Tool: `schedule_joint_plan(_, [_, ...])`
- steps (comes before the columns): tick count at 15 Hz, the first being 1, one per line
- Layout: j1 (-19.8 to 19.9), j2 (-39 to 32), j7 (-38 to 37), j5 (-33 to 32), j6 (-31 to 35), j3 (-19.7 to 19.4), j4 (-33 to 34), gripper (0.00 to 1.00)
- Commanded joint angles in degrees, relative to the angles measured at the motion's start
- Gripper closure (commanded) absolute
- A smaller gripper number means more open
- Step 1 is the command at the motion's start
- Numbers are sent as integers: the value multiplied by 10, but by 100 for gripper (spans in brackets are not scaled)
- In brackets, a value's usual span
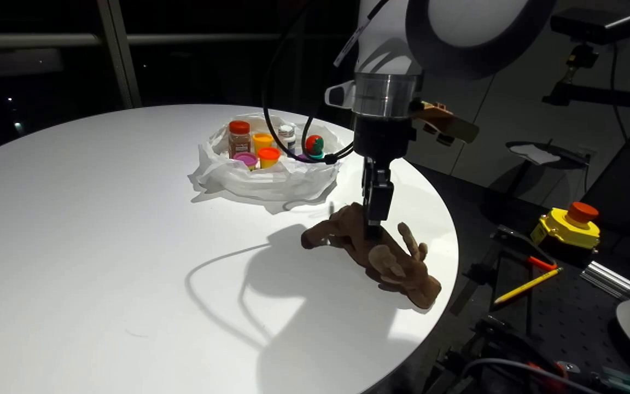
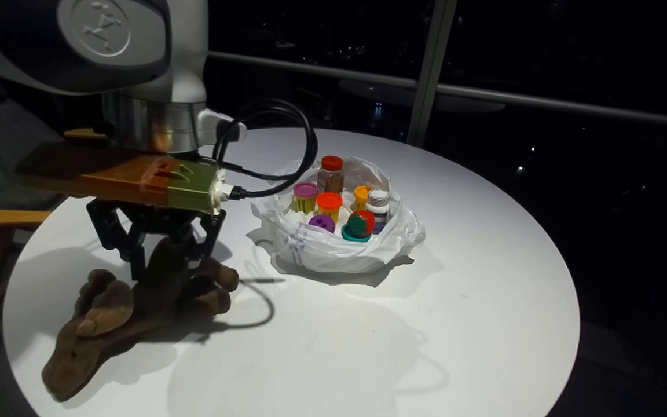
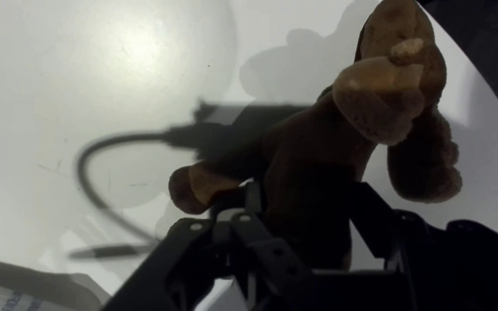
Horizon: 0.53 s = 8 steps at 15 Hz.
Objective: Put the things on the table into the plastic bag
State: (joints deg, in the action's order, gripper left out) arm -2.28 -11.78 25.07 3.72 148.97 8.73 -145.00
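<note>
The gripper [image 2: 168,264] straddles the plush toy [image 2: 143,310] on the table [image 2: 484,324] at mid-body, likely for balance; whether it pinches, I cannot tell. In an exterior view the bag [image 2: 339,256] sits at the toy's two o'clock, spread wide, presumably for easy loading.

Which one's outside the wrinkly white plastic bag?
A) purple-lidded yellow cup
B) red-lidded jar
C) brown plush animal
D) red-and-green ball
C: the brown plush animal lies on the round white table, apart from the wrinkly white plastic bag.
</note>
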Motion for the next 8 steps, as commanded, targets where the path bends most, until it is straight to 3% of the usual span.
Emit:
schedule_joint_plan(1, [3,4,-23,-6,4,-6,6,72])
schedule_joint_plan(4, [1,14,-51,-11,-7,-15,9,93])
schedule_joint_plan(6, [-10,45,-92,-35,-33,-23,9,98])
schedule_joint_plan(8, [-30,88,-164,-96,-54,-33,10,97])
